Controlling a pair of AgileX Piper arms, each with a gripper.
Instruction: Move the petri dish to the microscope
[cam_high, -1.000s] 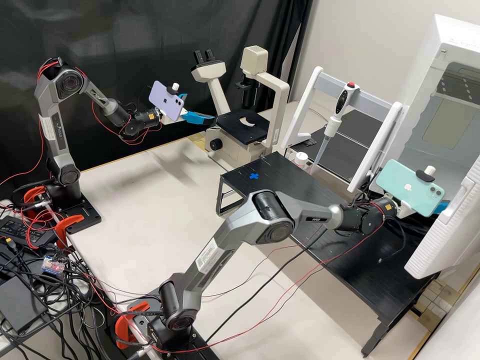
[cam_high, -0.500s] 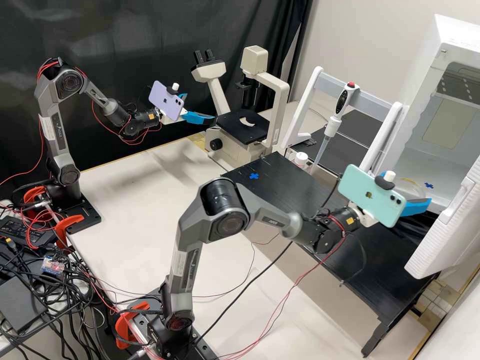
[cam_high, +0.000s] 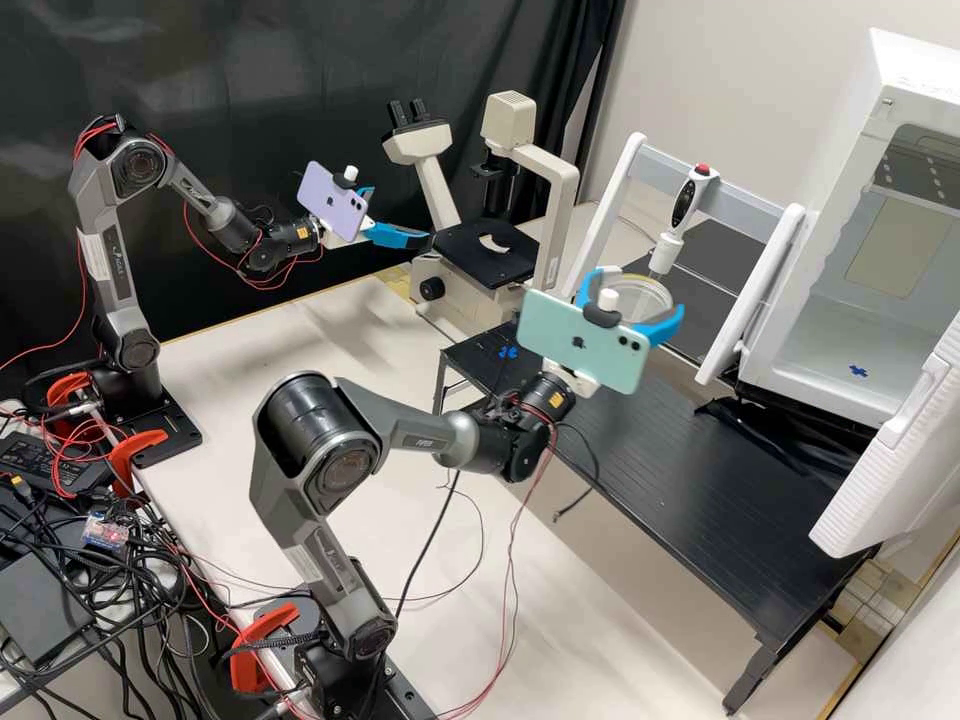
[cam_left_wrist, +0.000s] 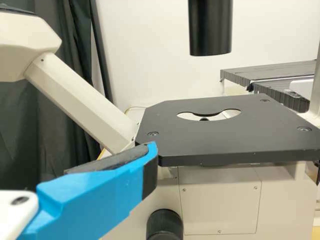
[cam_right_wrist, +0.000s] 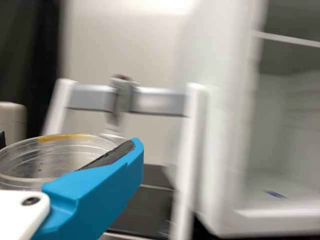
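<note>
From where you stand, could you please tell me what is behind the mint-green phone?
In the high view, the petri dish, held by the right gripper; the phone covers its near part.

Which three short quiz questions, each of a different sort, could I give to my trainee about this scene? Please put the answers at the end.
1. What is the right gripper holding?
A) a pipette
B) a petri dish
C) a bottle
2. True or false: the petri dish already lies on the microscope stage.
3. Fill in the missing colour: the cross on the floor inside the open white cabinet is ____.

Key: 1 B; 2 false; 3 blue.
</note>
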